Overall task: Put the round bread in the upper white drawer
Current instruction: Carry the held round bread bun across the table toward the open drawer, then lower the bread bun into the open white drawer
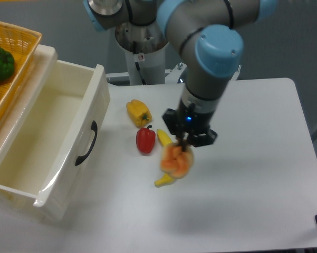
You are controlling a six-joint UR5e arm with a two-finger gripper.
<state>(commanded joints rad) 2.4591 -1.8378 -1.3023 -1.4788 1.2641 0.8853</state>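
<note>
The gripper (183, 149) is pinching the round bread (176, 161) from above, its fingers pressed onto the bun's top. The bread is hanging directly beneath the gripper, lifted off the table (253, 179) and covering the middle of the banana (164, 158) in this view. A red pepper (145, 140) is lying just left of it, with a yellow pepper (138, 112) behind that. The upper white drawer (47, 142) is standing pulled open well to the left, beside a yellow basket (16, 58) holding a green pepper (0, 63).
</note>
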